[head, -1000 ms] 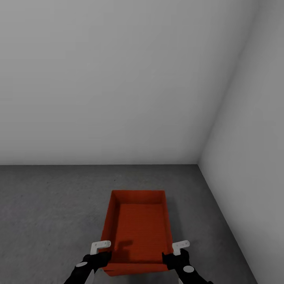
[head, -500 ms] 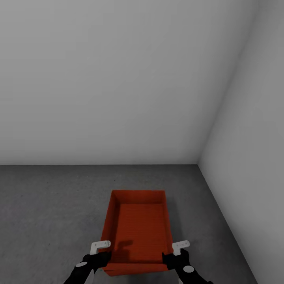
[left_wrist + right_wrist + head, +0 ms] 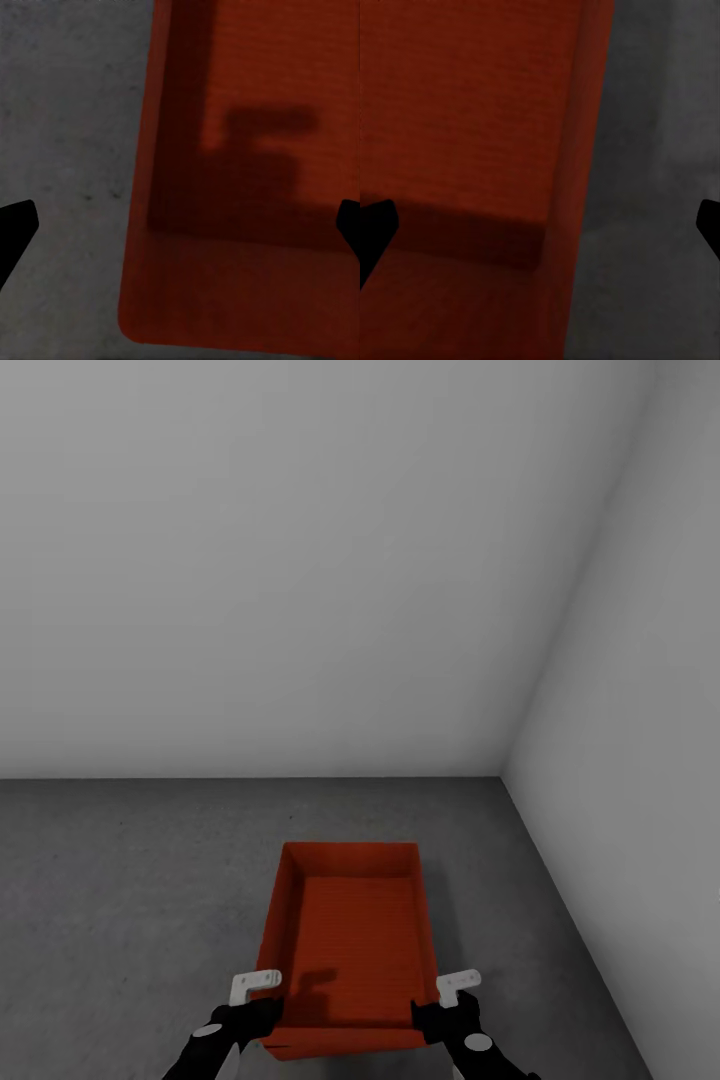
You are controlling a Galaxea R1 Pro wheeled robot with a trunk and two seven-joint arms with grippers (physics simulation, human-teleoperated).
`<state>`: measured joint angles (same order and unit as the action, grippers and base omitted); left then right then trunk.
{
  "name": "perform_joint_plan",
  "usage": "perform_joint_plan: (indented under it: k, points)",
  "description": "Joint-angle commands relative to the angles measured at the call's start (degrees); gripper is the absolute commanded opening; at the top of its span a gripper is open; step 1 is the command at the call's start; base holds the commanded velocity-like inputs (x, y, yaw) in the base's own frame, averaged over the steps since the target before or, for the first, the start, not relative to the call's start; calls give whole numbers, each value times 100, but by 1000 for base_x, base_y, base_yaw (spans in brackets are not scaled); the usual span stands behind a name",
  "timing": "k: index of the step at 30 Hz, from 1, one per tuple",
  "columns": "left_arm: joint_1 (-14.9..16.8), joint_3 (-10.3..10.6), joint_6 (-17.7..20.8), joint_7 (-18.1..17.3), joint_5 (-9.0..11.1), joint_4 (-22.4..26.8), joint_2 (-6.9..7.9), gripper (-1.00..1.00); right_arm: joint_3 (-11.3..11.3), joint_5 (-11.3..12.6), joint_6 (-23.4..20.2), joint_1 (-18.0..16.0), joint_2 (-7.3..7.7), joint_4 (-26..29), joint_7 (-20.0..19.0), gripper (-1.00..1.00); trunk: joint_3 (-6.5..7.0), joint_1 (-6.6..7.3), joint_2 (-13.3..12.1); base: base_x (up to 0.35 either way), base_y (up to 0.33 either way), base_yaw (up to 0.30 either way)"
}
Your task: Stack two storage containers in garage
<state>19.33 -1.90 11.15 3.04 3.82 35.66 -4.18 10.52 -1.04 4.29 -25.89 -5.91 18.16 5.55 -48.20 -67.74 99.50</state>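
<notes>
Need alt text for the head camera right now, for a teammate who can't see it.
An orange-red bin sits on a dark grey concrete floor near a corner of pale grey walls. The left gripper and right gripper are open at its near corners.

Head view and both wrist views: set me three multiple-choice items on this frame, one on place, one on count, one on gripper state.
1. Where is the orange-red rectangular lidless bin?
A. near a corner of pale grey walls
B. on a bench
C. on wood planks

2. How many bins show?
A. one
B. two
C. three

3. The left gripper and right gripper are:
A. shut
B. open, each straddling a side wall
C. one shut

Answers: 1 A, dark grey rough concrete floor runs to the corner; 2 A, a single bin; 3 B, fingertips stand wide apart in the wrist views.
</notes>
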Motion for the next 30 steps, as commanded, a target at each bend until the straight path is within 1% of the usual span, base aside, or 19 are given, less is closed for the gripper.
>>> perform_joint_plan:
  k: [1, 30]
  points:
    - [0, -12, 33, 9, 40, 11, -4, 100, 38, -10, 10, -4, 2, -6, 43, 100, 14, 23, -38, 0, 0, 0]
    - [0, -27, 37, -1, 49, 11, -13, 100, 38, -10, 10, -4, 1, -6, 43, 100, 534, 659, -1201, 0, 0, 0]
